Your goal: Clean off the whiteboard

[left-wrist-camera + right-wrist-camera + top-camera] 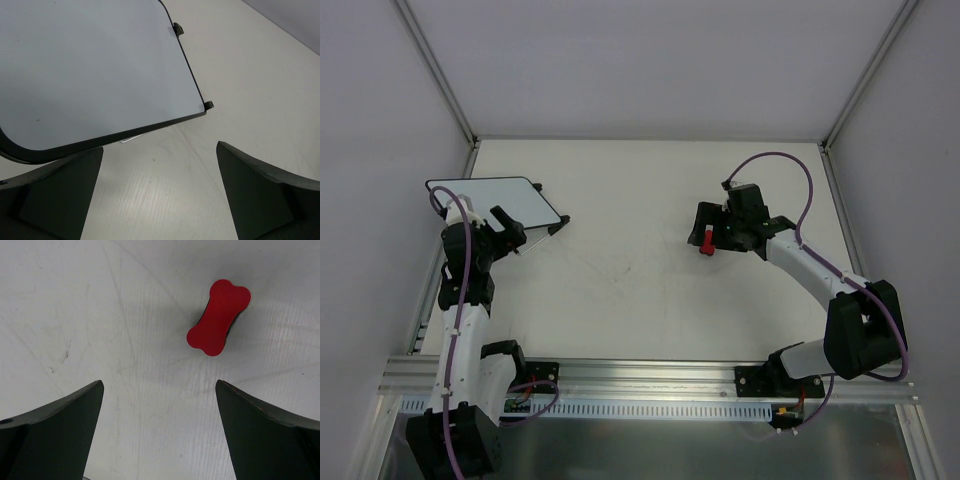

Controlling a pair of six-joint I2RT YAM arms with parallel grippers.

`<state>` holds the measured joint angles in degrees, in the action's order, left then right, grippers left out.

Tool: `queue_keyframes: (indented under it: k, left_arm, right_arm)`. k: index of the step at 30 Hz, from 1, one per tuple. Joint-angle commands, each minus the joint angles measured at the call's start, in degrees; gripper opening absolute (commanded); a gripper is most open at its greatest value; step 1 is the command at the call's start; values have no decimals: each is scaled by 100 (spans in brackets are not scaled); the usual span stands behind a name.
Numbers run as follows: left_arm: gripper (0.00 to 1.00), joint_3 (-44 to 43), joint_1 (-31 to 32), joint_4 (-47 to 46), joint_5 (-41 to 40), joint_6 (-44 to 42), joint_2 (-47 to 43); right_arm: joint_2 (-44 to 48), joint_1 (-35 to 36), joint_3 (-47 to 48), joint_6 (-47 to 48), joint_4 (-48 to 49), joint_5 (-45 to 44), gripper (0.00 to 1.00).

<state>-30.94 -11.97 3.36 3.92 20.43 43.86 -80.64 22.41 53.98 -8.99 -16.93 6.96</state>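
**Left gripper point(510, 228) and right gripper point(707, 231) both gape wide, holding nothing**

The left gripper point(160, 150), its jaws spread apart and empty, hangs at the near edge of the whiteboard point(490, 198) on the far-left side of the table point(620, 200), close to the left wall. From above, the fingers overlap the board's near long edge. From the left wrist camera, the whiteboard point(100, 65) fills the upper left of the view, its thin black frame running just above the left finger point(55, 190). Whether frame and finger touch cannot be told. The right finger point(265, 195) stands clear of the board, over bare table point(260, 75). The board's face reads plain pale grey, with one tiny dark speck toward its lower left. Two small black feet jut from its right-hand edge.

Across the table, well apart from the board, the right gripper point(160, 385) is likewise splayed open and empty, poised above the red, bone-shaped eraser point(705, 241). In the right wrist view the eraser point(218, 317) lies flat on the scuffed white table point(75, 300), ahead of the fingertips and nearer the right finger point(265, 435) than the left point(55, 430), touching neither. It is set at a slant, its dark underside showing along the right edge.
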Motion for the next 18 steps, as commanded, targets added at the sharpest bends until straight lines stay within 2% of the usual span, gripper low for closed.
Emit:
queue_keyframes:
  k: [1, 18]
  left_arm:
    - [99, -255, 54, 51, -146, 111, -35]
    - [99, -272, 133, 779, -515, 207, -395]
  right_arm:
    - [-4, -27, -10, -59, 76, 86, 99]
    - [242, -106, 16, -41, 32, -11, 99]
